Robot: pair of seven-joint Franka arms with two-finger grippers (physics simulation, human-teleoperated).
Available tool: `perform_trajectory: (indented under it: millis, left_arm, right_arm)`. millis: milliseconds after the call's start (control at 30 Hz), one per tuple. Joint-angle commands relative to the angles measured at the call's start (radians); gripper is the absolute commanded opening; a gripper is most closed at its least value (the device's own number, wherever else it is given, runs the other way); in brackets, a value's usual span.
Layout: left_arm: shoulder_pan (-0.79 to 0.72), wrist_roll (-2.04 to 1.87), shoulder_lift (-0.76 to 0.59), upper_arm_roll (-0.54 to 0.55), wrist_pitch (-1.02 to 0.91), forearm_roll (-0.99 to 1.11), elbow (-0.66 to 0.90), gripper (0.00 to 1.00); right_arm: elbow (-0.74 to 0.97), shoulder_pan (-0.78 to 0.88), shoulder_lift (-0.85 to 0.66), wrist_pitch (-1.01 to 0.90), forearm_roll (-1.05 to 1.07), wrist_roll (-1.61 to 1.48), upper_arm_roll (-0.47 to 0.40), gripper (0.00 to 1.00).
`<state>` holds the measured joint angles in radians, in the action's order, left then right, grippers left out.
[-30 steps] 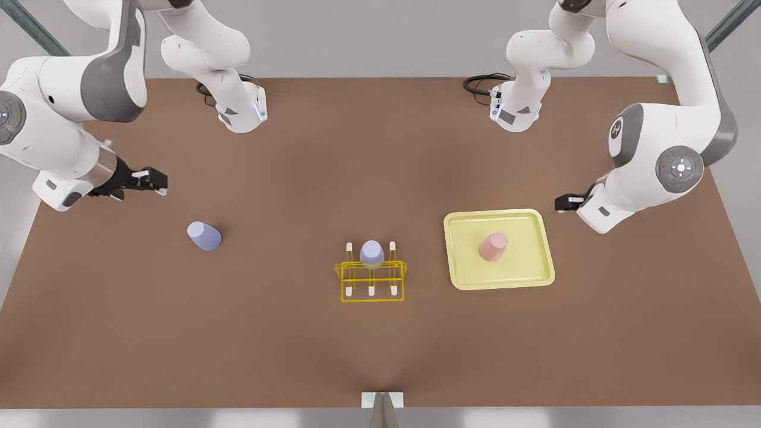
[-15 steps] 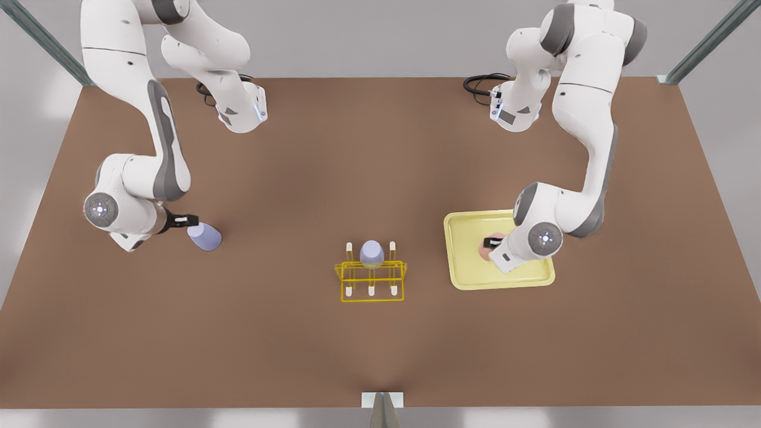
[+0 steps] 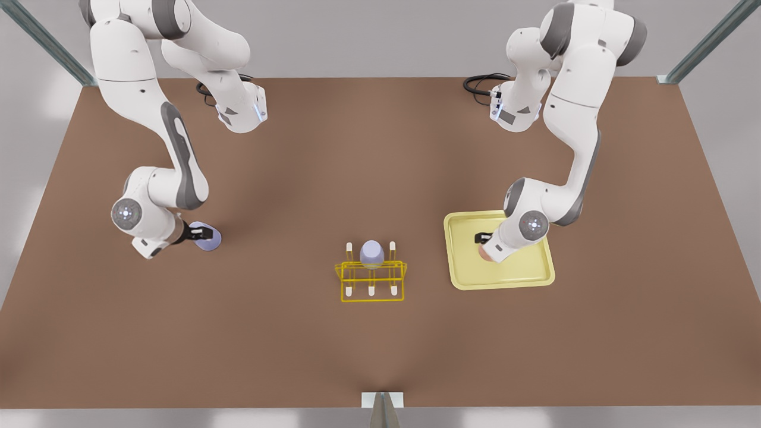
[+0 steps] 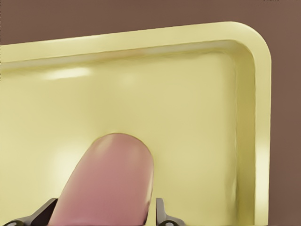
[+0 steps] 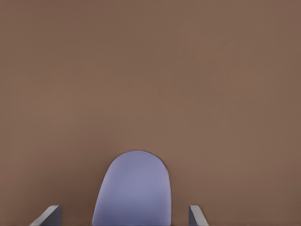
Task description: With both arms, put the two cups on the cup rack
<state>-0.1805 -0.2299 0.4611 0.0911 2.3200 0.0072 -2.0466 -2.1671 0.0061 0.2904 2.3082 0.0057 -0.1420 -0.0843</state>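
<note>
A pale pink cup point(image 3: 484, 254) stands upside down on the pale-yellow tray point(image 3: 469, 279) at the front view's right. My left gripper point(image 3: 483, 239) is down over it. In the left wrist view its fingers point(image 4: 160, 209) are on either side of the pink cup point(image 4: 108, 179). A lavender cup point(image 3: 210, 239) stands on the table at the front view's left. My right gripper point(image 3: 199, 232) straddles it, open. The right wrist view shows gaps between its fingertips point(image 5: 194, 214) and the lavender cup point(image 5: 133, 188). The yellow cup rack point(image 3: 371, 286) stands in the middle.
A second lavender cup point(image 3: 371, 254) sits upside down on a back peg of the rack. The brown table point(image 3: 380, 148) stretches wide around the rack. Both arm bases point(image 3: 241, 110) stand at the far edge, with black cables beside them.
Both arms swung down from the table's sides. The left gripper moved over the pink cup and closed in on it. The right gripper slid around the lavender cup.
</note>
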Motion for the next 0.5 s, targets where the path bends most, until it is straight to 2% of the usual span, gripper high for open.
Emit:
perform_trajectory:
  millis: [0,33,367,400,467]
  left_arm:
    - [0.000,-0.066,0.004,-0.002,0.050,0.002,-0.001,0.93]
    - [0.000,-0.066,0.004,-0.004,0.050,0.002,-0.001,0.77]
    - [0.000,-0.078,-0.016,-0.002,0.030,0.002,0.016,0.74]
    - [0.001,-0.112,-0.018,0.001,-0.030,0.002,0.049,0.75]
    - [0.000,-0.146,-0.024,0.013,-0.287,0.002,0.189,0.75]
  right_arm:
    - [-0.022,0.000,-0.004,0.077,0.002,-0.016,0.000,1.00]
    - [-0.042,0.000,-0.007,0.092,0.003,-0.016,0.000,1.00]
    - [-0.115,-0.014,0.003,0.177,0.002,-0.027,-0.002,1.00]
    - [-0.123,-0.014,0.003,0.183,0.002,-0.027,-0.002,1.00]
    - [-0.138,-0.014,0.001,0.197,0.002,-0.027,-0.002,1.00]
